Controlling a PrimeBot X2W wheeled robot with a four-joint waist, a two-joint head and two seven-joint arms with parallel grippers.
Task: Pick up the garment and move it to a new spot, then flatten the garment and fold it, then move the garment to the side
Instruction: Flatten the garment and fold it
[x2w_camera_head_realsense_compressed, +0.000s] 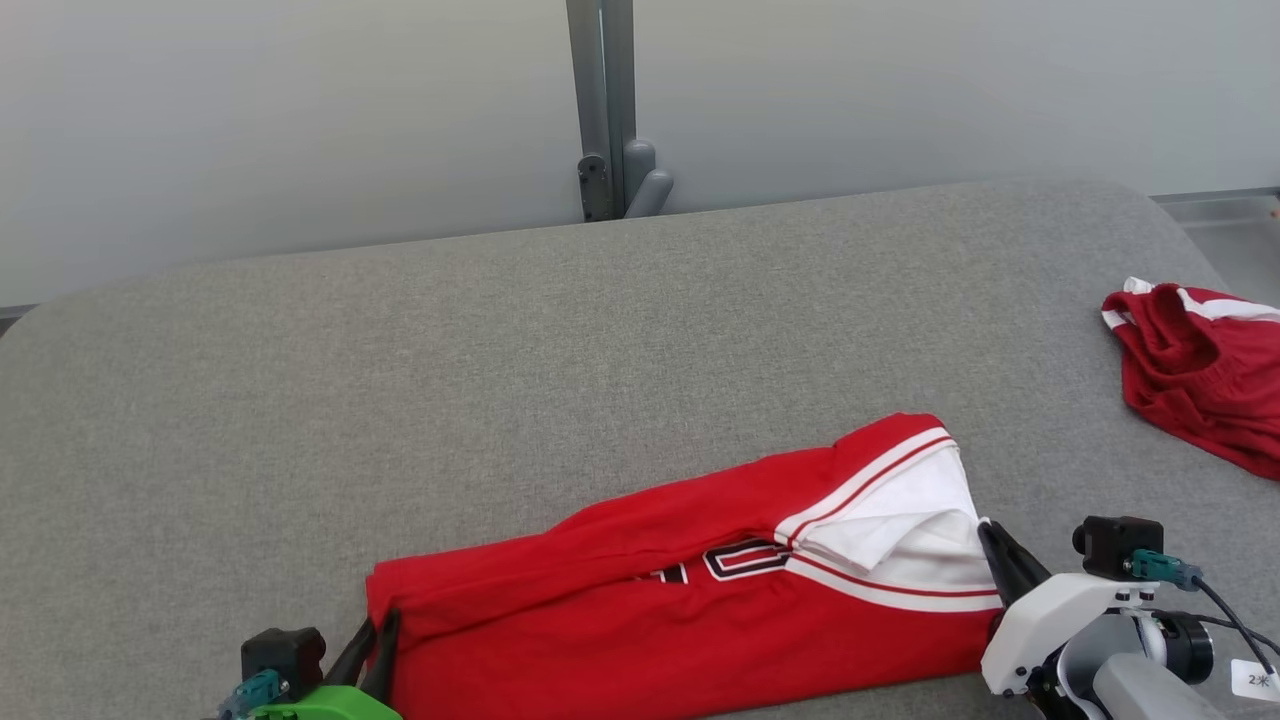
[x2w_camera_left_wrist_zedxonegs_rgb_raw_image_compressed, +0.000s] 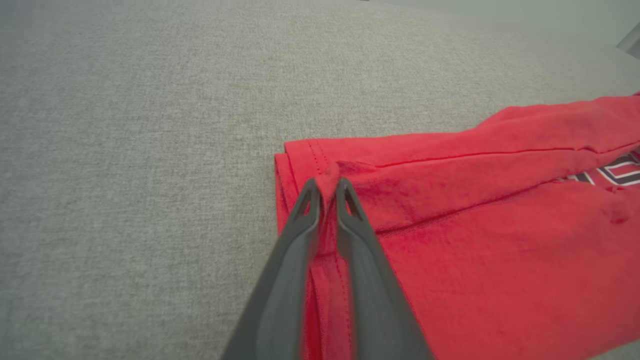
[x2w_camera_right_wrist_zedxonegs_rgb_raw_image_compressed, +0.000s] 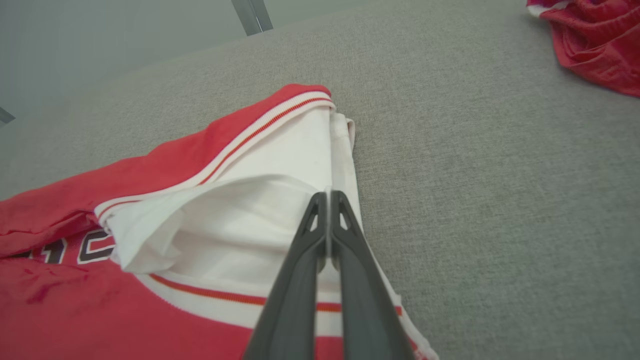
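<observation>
Garment (x2w_camera_head_realsense_compressed: 680, 610), a red sports jersey with white trim and dark outlined numerals, lies folded into a long band across the lower middle of the head view. It rests on a wide padded surface of grey woven fabric (x2w_camera_head_realsense_compressed: 400, 400). Its red hem end points to the lower left, and its white-lined opening points to the right.

A pale wall runs across the top of the frame behind the surface. A grey metal post (x2w_camera_head_realsense_compressed: 600, 100) with a bracket stands against the wall at upper centre. At the right edge a second piece of crumpled dark red cloth with white trim (x2w_camera_head_realsense_compressed: 1200, 380) lies well apart from the jersey. Nothing lies between the two.

At the lower left, the left gripper (x2w_camera_head_realsense_compressed: 380, 625) sits at the hem end on its green mount. Its jaws are narrow. In the left wrist view a small raised pleat of red cloth stands pinched between the fingertips (x2w_camera_left_wrist_zedxonegs_rgb_raw_image_compressed: 309, 192).

At the lower right, the right gripper (x2w_camera_head_realsense_compressed: 985, 528) meets the white edge of the garment. Its jaws are pressed together. In the right wrist view a thin white line of cloth shows between them.
</observation>
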